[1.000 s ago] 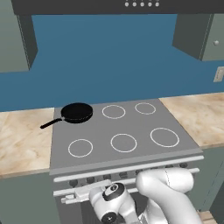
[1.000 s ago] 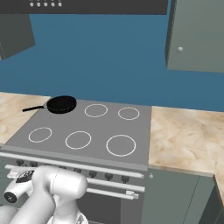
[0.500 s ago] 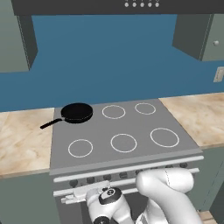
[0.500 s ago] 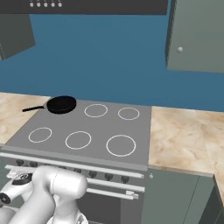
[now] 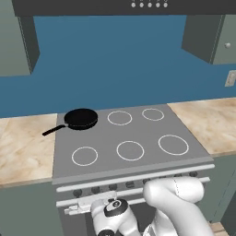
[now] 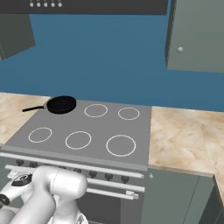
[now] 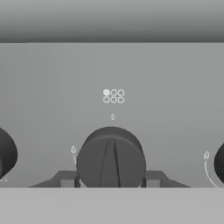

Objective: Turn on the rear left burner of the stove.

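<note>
Hand view puts us right at the stove's front panel: our gripper (image 7: 110, 181) has its two fingertips set to either side of a round dark knob (image 7: 111, 159), so it sits spread around the knob; whether the fingertips actually touch it we cannot tell. The knob's raised ridge runs nearly vertical in this view, leaning slightly. Just above the knob, a small diagram of six dots (image 7: 113, 96) has its upper-left dot filled white. Parts of neighbouring knobs sit at either side of our gripper, one at the left edge (image 7: 6, 154) and one at the right edge (image 7: 220, 162). In the left base view, the stove (image 5: 152, 126) spreads above and beyond our gripper, its grey flat top carrying five thin white rings. The rear left burner (image 5: 82, 120) is at the far back-left corner, well apart from our gripper, and it is covered by a black frying pan (image 5: 81, 118) whose handle points out to the left over the bench (image 5: 23, 147). That beige marbled bench flanks the stove on both sides. Behind runs a blue wall (image 5: 115, 64), with grey cabinets (image 6: 197, 35) high at the sides and a dark range hood (image 5: 129, 5) overhead.
</note>
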Robot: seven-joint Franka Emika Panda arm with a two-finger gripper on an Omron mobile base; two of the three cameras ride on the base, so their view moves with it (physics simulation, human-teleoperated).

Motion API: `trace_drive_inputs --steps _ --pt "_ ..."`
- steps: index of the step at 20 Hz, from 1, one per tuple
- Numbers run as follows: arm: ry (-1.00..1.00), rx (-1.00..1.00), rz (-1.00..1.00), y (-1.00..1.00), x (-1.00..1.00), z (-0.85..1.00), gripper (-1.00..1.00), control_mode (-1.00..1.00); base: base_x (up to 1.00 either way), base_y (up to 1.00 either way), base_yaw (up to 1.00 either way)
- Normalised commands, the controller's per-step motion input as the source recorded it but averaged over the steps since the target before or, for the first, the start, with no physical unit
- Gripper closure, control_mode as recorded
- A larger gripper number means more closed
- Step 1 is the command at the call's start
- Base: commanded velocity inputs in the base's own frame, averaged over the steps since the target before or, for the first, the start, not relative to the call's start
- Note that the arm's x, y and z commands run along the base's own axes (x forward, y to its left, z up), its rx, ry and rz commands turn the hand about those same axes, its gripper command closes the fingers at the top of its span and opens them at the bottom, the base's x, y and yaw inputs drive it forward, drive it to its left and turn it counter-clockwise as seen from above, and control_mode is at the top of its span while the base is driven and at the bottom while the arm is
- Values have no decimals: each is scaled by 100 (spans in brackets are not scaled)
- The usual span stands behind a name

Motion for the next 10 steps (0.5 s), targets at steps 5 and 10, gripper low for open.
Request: trace_drive_inputs --steps 5,10 --pt "-1 -5 3 16 -13 8 100 -100 0 0 0" --pt "5 -24 -2 66 0 4 100 -100 0 0 0"
